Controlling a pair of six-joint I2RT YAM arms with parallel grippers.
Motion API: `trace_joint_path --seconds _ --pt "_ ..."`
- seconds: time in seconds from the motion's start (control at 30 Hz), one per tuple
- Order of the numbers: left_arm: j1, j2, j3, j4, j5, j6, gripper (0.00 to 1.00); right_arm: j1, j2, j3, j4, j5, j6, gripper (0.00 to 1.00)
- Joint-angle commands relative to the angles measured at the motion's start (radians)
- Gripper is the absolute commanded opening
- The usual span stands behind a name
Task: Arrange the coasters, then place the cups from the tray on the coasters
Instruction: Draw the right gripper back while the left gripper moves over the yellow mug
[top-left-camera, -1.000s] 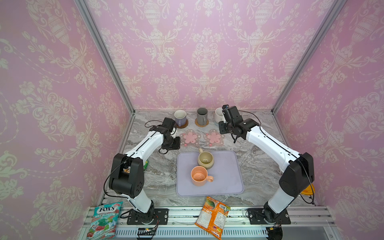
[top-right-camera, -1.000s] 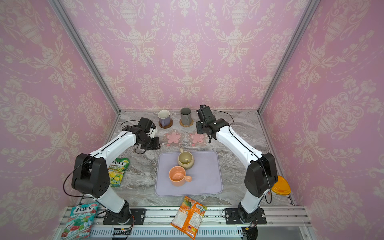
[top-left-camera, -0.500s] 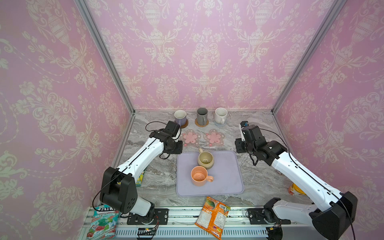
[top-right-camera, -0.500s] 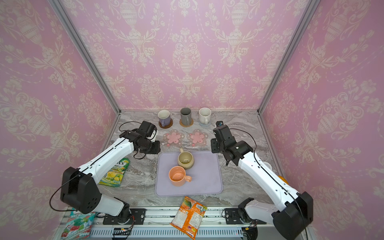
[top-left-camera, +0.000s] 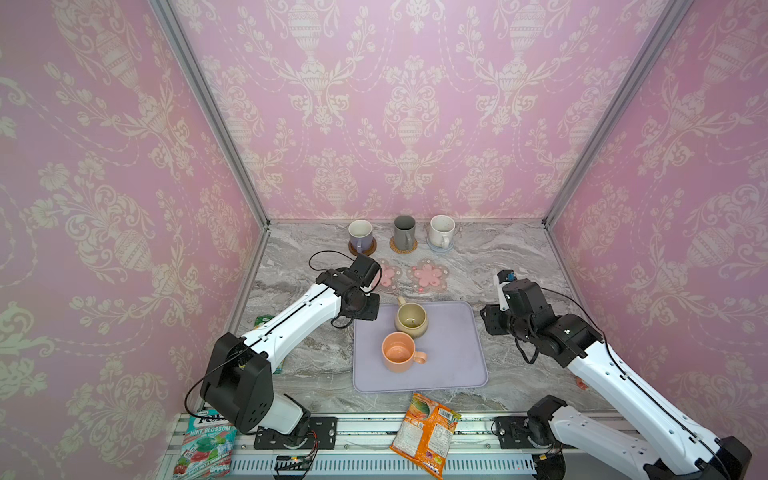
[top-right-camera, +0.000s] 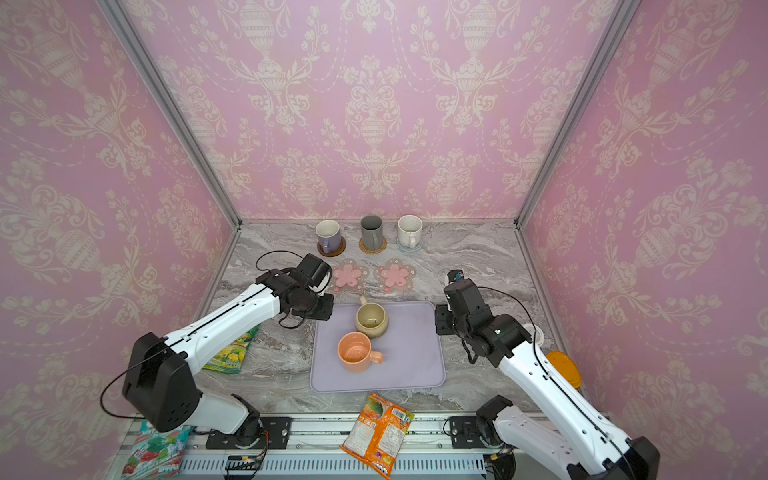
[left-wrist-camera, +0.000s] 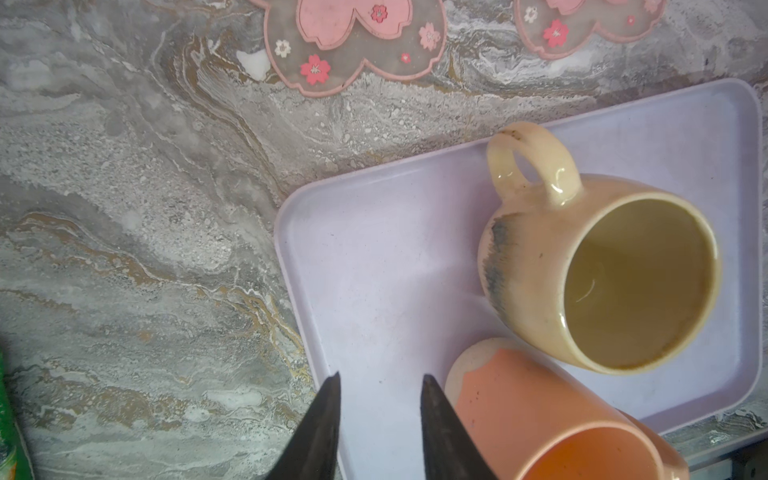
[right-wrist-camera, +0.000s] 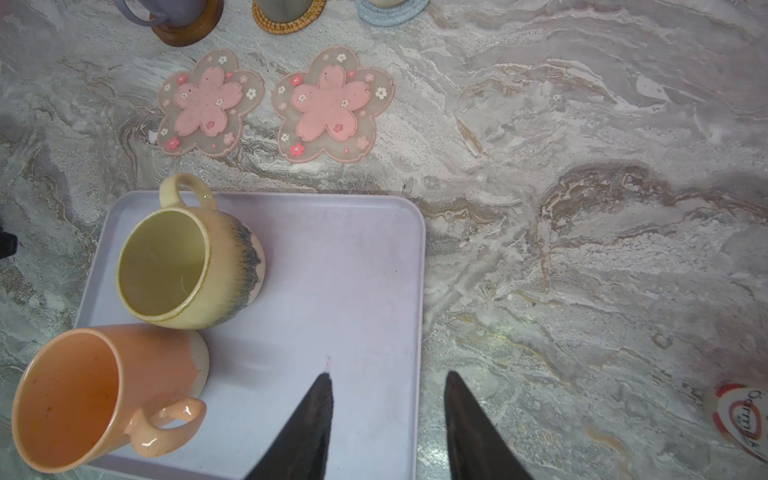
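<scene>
**Current step.** Coaster arrangement appears complete, and cup transfer is partly done. In both top views, three mugs stand on coasters in the back row:
- the lavender mug (top-left-camera: 360, 235) on the dark brown wooden coaster (top-left-camera: 362, 250)
- the dark grey mug (top-left-camera: 404, 230) on the rattan coaster (top-left-camera: 402, 247)
- the white mug (top-left-camera: 441, 230) on the blue-grey lacy coaster (top-left-camera: 440, 248)

The two pink-flower coasters (right-wrist-camera: 210, 103) (right-wrist-camera: 332, 104) lie bare on the marble tabletop (right-wrist-camera: 582, 249), side by side between the back row and the tray (top-left-camera: 451, 361).

The beige-olive mug (top-left-camera: 410, 319) and the peach-orange mug (top-left-camera: 399, 352) stand upright on the tray, close together. Whether they touch cannot be told.

**Tool state.**
- The left gripper (left-wrist-camera: 380, 399) hangs over the left edge of the tray with its jaws apart and nothing between them.
- The right gripper (right-wrist-camera: 388, 395) hangs over the right edge of the tray, also with its jaws apart and empty.

**Next move (judgement).**
1. Take one mug off the tray. The handle of the beige-olive mug points toward the flower coasters, and the handle of the peach-orange mug points toward the right arm.
2. Lower the jaws over a rim wall or the handle, and close them firmly.
3. Lift clear of the neighbouring mug and of the low tray rim.
4. Set the mug centred on a bare flower coaster. Take care not to slide the thin coaster.
</scene>
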Motion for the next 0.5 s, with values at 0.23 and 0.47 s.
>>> trace_joint_path --seconds 0.23,0.47 --pt "-0.017 0.206 0.109 0.096 0.005 0.003 0.34 0.011 0.119 0.017 0.084 -0.079 0.028 0.46" --pt "-0.043 0.384 0.322 0.032 0.002 0.088 0.34 0.011 0.164 0.046 0.043 -0.044 -0.028 0.46"
